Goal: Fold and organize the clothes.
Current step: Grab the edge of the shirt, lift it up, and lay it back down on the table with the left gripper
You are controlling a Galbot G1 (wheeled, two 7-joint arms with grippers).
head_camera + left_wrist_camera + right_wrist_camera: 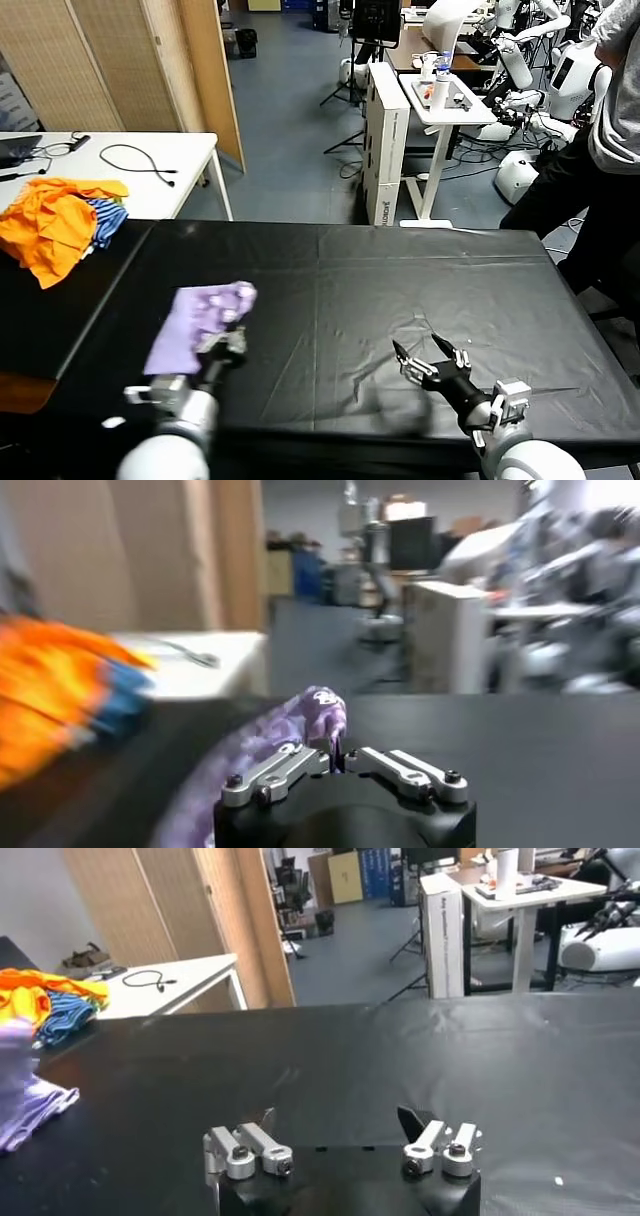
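The lavender T-shirt (200, 318) lies on the left side of the black desk (400, 290), already folded into a small shape, with one end lifted up. The left gripper (228, 343) has its jaws pinched tight on that lifted end. The right gripper (428, 362) waits over the near right part of the desk, jaws wide and holding nothing. The folding looks mostly done. What seems left is one more tuck and putting the shirt away neatly. The orange clothes (55, 225) sit far left
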